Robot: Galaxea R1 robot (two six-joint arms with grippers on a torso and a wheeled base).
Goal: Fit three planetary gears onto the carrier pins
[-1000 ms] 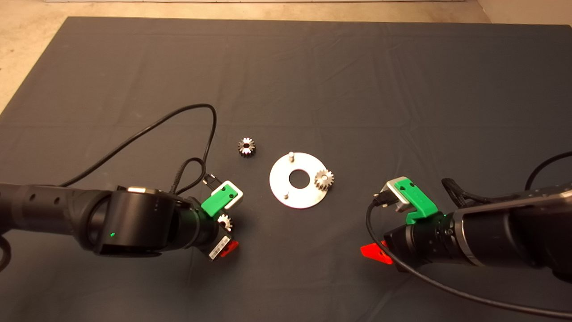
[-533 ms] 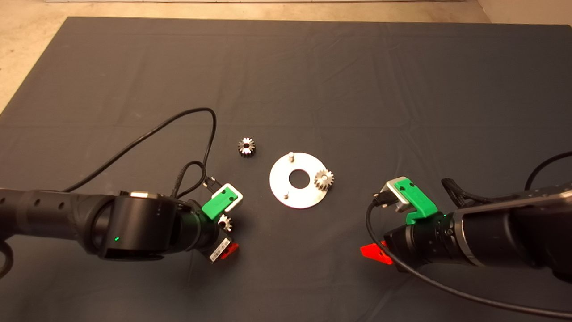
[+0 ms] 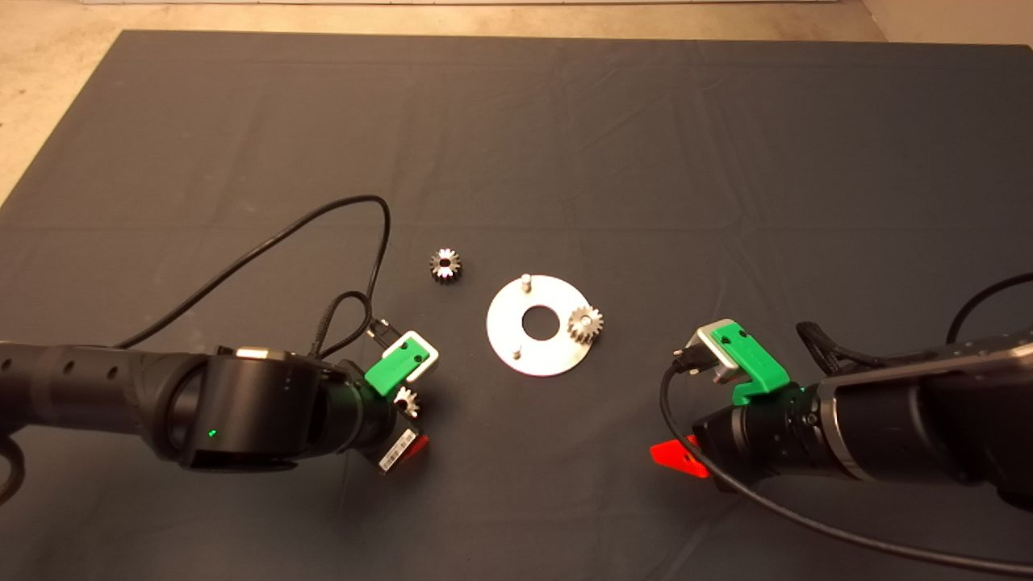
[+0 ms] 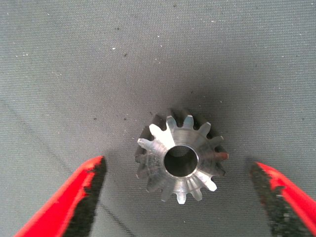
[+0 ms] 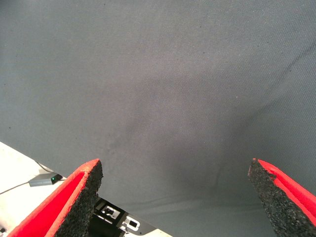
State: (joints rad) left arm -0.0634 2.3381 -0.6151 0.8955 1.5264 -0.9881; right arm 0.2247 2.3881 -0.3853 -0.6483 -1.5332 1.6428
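Observation:
A shiny round disc [image 3: 504, 343] lies mid-mat with the carrier pins on it: one bare pin [image 3: 525, 281] at the far edge, one bare pin [image 3: 516, 353] at the near edge. One planetary gear [image 3: 585, 323] sits on the disc's right side. A second gear [image 3: 445, 265] lies on the mat left of the disc. A third gear [image 3: 407, 400] [image 4: 180, 159] lies flat on the mat between the spread fingers [image 4: 74, 195] of my left gripper [image 4: 180, 192], which hangs open just above it. My right gripper [image 5: 180, 197] is open over bare mat, right of the disc.
A black cable [image 3: 323, 226] loops over the mat from the left arm. Another cable [image 3: 807, 524] trails from the right arm toward the lower right. Pale floor [image 3: 48, 89] borders the mat on the far and left sides.
The left arm shifted slightly, settling its gripper around the near-left gear. The right arm, disc and other gears have not moved.

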